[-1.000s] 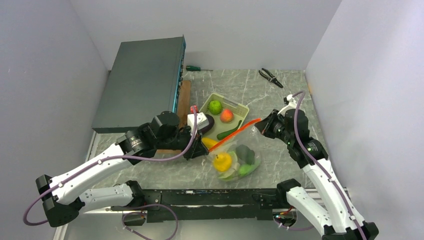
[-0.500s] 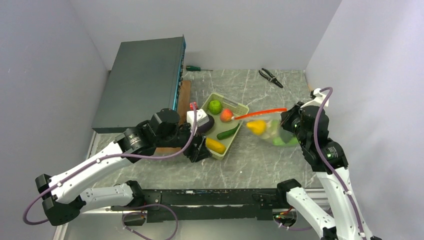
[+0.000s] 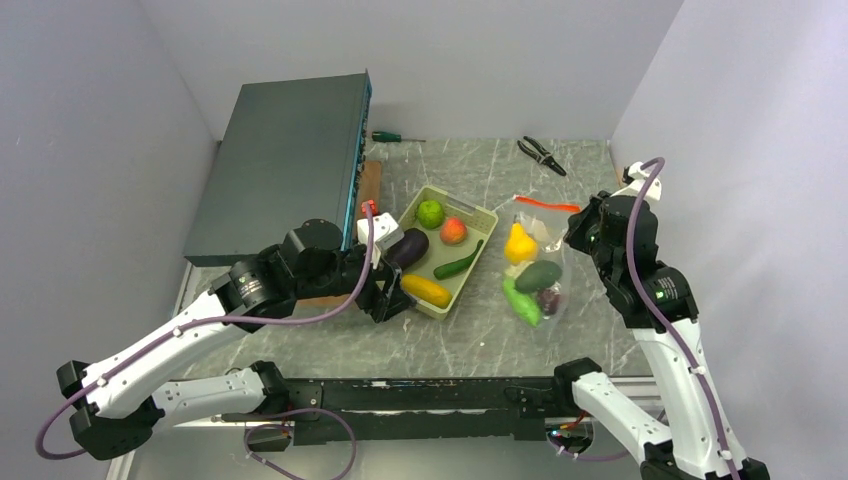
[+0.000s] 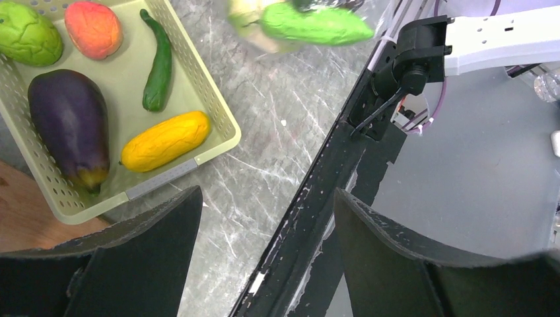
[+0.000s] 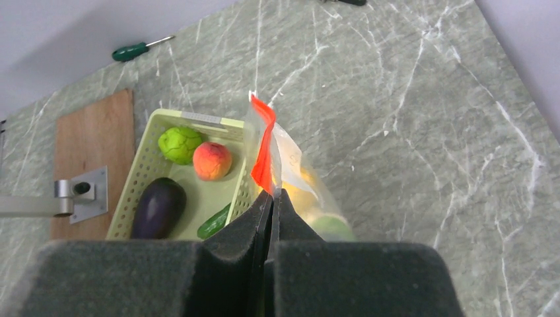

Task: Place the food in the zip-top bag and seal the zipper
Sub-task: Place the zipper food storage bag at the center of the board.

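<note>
The clear zip-top bag [image 3: 535, 275] hangs from my right gripper [image 3: 578, 222], which is shut on the mouth end of its red-orange zipper strip [image 3: 547, 203]. Food shows inside it: a yellow piece [image 3: 518, 243], a dark green piece [image 3: 538, 275], a bright green piece [image 3: 521, 300] and a small purple piece [image 3: 549, 301]. In the right wrist view the jaws [image 5: 273, 195] pinch the strip [image 5: 264, 148] with the bag [image 5: 310, 191] beyond them. My left gripper [image 3: 387, 292] stands open and empty at the tray's near corner, with nothing between its jaws [image 4: 267, 195]. The bag's bottom [image 4: 304, 23] shows at the top of the left wrist view.
The pale green tray [image 3: 482, 213] holds an eggplant [image 3: 408, 246], a yellow piece [image 3: 427, 290], a cucumber [image 3: 459, 263], a peach [image 3: 454, 231] and a green ball [image 3: 430, 213]. A grey box [image 3: 280, 165] and a wooden board [image 3: 368, 190] lie at the left. A screwdriver [image 3: 392, 137] and pliers [image 3: 540, 153] lie at the back.
My left gripper opened, let go of the bag and stayed near the tray. My right gripper carried the bag up and to the right, and the bag now hangs from it.
</note>
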Tool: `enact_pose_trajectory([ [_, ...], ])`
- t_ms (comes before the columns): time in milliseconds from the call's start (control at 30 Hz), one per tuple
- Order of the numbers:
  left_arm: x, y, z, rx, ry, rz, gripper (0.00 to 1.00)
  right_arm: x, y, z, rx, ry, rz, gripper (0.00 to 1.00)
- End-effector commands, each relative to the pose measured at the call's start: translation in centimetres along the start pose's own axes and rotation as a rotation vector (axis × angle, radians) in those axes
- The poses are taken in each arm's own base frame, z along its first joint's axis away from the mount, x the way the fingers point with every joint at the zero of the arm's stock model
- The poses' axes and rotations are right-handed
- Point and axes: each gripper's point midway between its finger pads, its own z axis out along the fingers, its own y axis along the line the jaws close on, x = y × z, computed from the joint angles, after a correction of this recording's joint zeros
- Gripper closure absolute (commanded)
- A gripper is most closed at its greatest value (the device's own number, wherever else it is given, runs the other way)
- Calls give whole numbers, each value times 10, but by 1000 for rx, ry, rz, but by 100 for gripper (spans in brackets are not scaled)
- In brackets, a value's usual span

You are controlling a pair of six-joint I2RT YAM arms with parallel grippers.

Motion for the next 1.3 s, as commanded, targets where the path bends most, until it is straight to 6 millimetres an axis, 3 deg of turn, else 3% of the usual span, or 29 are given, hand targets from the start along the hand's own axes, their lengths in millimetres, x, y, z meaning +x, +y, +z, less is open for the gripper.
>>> enact_pose_trajectory([
  [0, -6, -6, -2, 25, -32, 0, 22, -17, 15, -5, -75, -59, 27, 100],
  [167, -6, -7, -6, 32, -41, 0, 22, -16, 12, 6, -29, -54, 42, 100],
  [333, -5, -9, -8, 39, -54, -2, 21, -23, -13, 16, 145, -78, 40, 100],
  [500, -6, -10, -7, 52, -60, 4, 20, -53, -60, 3, 421, -195, 7, 100],
  [533, -7, -12, -5, 62, -57, 7, 20, -73, -74, -10, 519, -253, -13, 100],
  [633, -8, -14, -6, 69, -55, 10, 20, -92, -84, -26, 594, -316, -29, 100],
  [700, -7, -14, -8, 67, -56, 12, 20, -95, -80, -20, 577, -325, -66, 100],
  [767, -6, -14, -13, 64, -63, 11, 20, -80, -78, -2, 585, -276, -98, 100],
  [833, -4, -14, -16, 65, -74, 5, 20, -53, -63, 29, 508, -188, -131, 100],
  [933, 2, -14, -19, 70, -79, -13, 20, 9, -18, 74, 307, -58, -190, 100],
  [1067, 11, -12, -21, 63, -73, -41, 20, 88, 30, 109, 221, 112, -360, 100],
  [1133, 15, -12, -22, 59, -71, -51, 20, 113, 37, 124, 209, 179, -385, 100],
  [1267, 20, -10, -23, 56, -81, -67, 20, 136, 49, 143, 156, 227, -403, 100],
])
